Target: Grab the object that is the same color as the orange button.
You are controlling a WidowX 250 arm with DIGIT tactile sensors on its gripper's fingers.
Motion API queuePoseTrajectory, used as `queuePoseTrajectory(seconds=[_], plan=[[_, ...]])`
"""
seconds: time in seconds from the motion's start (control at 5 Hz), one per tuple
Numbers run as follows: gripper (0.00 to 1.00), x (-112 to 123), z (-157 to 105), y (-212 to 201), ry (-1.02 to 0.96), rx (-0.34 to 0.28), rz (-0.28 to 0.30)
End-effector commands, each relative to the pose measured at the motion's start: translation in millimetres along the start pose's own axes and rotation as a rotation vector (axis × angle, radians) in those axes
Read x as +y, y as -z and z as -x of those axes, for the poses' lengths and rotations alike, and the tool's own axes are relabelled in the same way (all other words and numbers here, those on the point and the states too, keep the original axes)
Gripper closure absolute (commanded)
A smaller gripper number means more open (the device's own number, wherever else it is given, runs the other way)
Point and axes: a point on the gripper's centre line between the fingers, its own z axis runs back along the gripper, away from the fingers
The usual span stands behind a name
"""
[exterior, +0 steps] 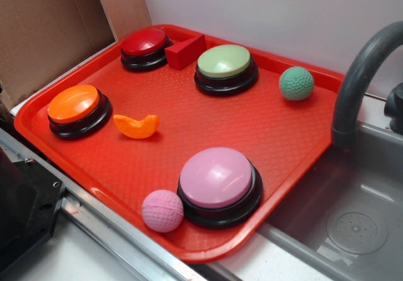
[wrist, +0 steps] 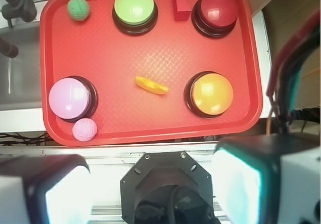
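My hand (wrist: 145,184) hangs high above the red tray (wrist: 253,68), fingers spread wide and empty. The orange wedge (wrist: 151,85) lies mid-tray, just beside the orange button (wrist: 212,93), not touching it.

Exterior: placed low and near, aimed obliquely across the tray (exterior: 296,161) toward the wall.
Wrist: held high, aimed straight down.
Shared: the whole tray (wrist: 150,121) was seen by both.

No readable text, labels or numbers; wrist view perhaps too blurred.
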Motion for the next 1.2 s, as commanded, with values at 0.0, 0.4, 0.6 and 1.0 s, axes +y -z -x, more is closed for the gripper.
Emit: queuePoseTrajectory(seconds=[0.0,0.4,0.6,1.0], plan=[[0.0,0,0,0,0.0,0.0,0.0],[0.0,-34,-29,22,0.397,0.055,0.053],[0.0,-45,-33,30,0.642,0.084,0.105],[0.0,-8,-16,77,1.135,0.209,0.134]])
